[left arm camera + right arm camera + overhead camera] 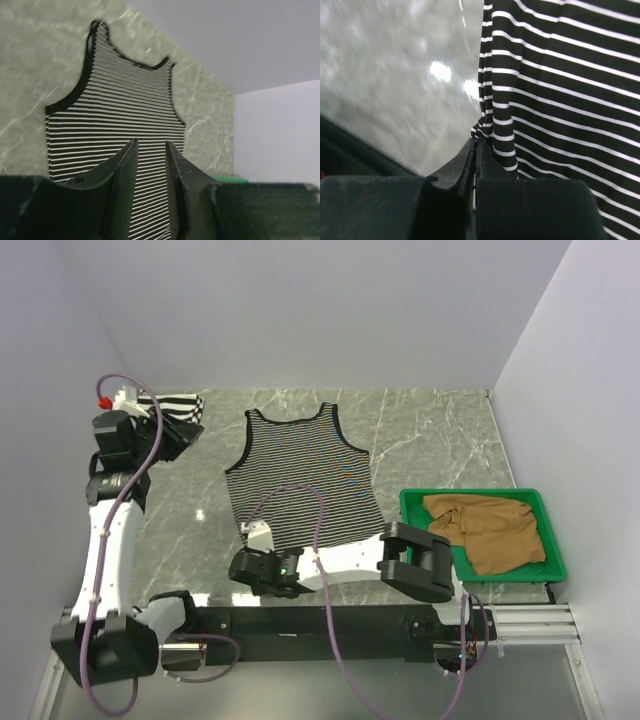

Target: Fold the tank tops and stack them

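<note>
The thin-striped tank top (300, 475) lies spread flat mid-table, neck toward the far wall, and the left wrist view shows most of it (120, 105). My right gripper (250, 533) is low at its near-left hem corner. In the right wrist view the jaws (476, 141) are pressed together with a fold of that hem (487, 131) pinched at their tips. The wide black-and-white striped tank top (176, 403) lies folded at the far left. My left gripper (190, 435) hovers high above the table near it, jaws partly open and empty (151, 146). The tan-brown tank top (492, 530) lies crumpled in the tray.
A green plastic tray (520, 494) stands at the right edge of the marble table (420, 440), beside the right arm's elbow (420, 560). White walls close in the back and both sides. Cables loop over both arms.
</note>
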### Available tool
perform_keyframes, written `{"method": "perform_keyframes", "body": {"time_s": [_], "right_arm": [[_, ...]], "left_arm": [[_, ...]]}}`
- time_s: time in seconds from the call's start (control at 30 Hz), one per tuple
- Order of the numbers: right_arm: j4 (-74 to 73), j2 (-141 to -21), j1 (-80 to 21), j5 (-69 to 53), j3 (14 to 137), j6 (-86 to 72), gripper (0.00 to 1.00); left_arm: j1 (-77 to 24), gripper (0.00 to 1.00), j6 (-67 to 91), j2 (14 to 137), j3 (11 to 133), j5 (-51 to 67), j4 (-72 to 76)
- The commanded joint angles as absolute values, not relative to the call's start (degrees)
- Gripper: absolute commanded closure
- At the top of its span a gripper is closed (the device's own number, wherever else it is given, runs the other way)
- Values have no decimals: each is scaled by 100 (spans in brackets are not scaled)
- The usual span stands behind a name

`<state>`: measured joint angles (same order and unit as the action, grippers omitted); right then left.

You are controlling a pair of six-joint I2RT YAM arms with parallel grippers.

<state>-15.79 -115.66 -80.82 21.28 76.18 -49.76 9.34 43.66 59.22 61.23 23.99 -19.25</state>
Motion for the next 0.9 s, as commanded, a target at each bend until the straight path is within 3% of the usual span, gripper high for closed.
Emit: {"method": "perform_keyframes", "body": {"time_s": [0.0,0.3,0.6,0.7,0.77,0.87], "right_arm": [[-1266,-11057,-8174,1635,7269,-4896,100],[-1090,-10494,-8156,1292,7049,-5238,100],[-1073,-10380,-8042,1152,6944,-5555,100],[-1072,-10301,-7998,1108,6864,-5625,100],[-1055,-10275,-7989,1125,6847,-5651,100],[-1011,-10239,-7954,1081,6838,-5678,100]], "left_arm": [[932,66,4526,6406,5801,2232,-1433],[72,56,4368,8120,6511,1170,-1818],[-97,69,4649,8639,6311,-148,-2285],[-97,74,4720,8780,5996,-193,-2215],[-97,84,4807,8885,5828,-158,-2057],[-123,85,4983,8973,5450,-114,-1750]]}}
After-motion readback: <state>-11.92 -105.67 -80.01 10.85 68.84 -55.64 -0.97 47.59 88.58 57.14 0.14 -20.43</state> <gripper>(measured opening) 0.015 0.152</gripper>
